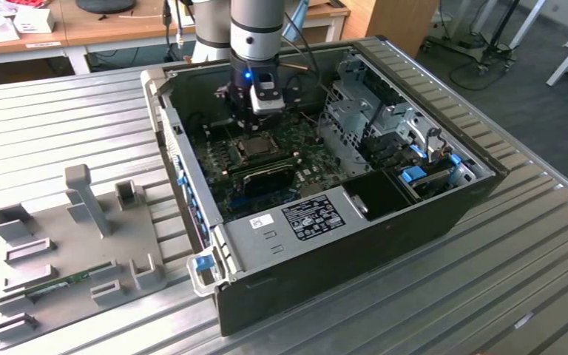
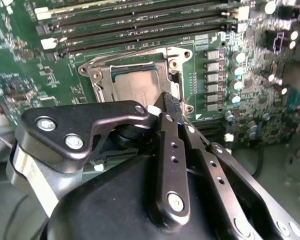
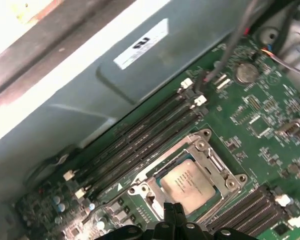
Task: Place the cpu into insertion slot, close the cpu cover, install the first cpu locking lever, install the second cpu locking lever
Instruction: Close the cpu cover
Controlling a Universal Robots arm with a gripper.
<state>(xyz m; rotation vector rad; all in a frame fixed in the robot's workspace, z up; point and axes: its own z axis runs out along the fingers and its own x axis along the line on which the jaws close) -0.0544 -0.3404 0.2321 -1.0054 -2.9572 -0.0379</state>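
Note:
The cpu [image 3: 187,182] [image 2: 135,82], a small square chip with a silvery top, lies flat in the insertion slot [image 3: 155,176] on the green motherboard [image 3: 260,125]. The cpu cover [image 3: 221,165] [image 2: 96,76], a thin silvery frame, lies flat around the chip. A thin metal lever [image 2: 140,50] runs along one side of the socket. My gripper [image 3: 174,210] [image 2: 168,102] hovers just above the socket's edge with its black fingers shut together, holding nothing. In the exterior view, the gripper [image 1: 254,118] hangs inside the open computer case, right over the socket [image 1: 255,147].
Long black memory slots [image 3: 140,135] flank the socket on two sides. The case walls [image 1: 171,140] and a metal drive cage [image 1: 363,111] close in around the board. On the exterior view's left, a grey fixture [image 1: 77,244] holds a memory stick [image 1: 62,285] on the ribbed metal table.

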